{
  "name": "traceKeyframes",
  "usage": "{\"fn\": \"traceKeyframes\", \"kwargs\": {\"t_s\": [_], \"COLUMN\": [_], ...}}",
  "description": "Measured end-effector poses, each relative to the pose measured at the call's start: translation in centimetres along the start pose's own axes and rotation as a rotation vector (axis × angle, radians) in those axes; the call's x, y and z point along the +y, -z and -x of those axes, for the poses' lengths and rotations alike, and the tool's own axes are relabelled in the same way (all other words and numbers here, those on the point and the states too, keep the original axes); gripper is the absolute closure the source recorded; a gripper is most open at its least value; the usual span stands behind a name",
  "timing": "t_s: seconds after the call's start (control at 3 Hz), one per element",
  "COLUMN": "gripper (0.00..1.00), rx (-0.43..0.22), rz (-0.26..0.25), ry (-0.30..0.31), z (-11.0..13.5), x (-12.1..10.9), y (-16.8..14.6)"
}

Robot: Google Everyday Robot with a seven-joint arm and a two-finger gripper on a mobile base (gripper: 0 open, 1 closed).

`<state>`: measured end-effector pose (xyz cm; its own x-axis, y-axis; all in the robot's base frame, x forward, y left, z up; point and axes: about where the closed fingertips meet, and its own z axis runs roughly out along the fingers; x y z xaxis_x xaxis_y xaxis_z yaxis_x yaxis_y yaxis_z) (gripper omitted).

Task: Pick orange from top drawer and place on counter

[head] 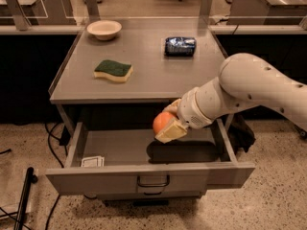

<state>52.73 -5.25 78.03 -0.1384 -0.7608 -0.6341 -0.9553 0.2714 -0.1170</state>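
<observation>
The orange [161, 121] is held in my gripper [167, 124], lifted above the floor of the open top drawer [148, 177], just below the front edge of the counter [144, 75]. The gripper's cream-coloured fingers [171, 130] are closed around the fruit. My white arm reaches in from the right, over the drawer's right side. The drawer is pulled fully out, its dark handle [153, 181] at the front centre.
On the counter sit a green-and-yellow sponge [113, 71], a cream bowl [104, 29] at the back left and a dark blue drink can on its side at the back right. A small white packet [92, 161] lies in the drawer's front left corner. Pale desks stand behind.
</observation>
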Motion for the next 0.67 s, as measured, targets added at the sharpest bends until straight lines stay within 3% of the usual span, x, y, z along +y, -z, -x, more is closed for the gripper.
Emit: {"fn": "traceKeyframes", "kwargs": {"t_s": [0.33,0.67], "gripper": [1.00,1.00], "rx": [0.000,0.004], "rz": [0.000,-0.020], "ry": [0.000,0.034], "z": [0.0,3.5], "x": [0.0,1.5], "y": [0.0,3.0]}}
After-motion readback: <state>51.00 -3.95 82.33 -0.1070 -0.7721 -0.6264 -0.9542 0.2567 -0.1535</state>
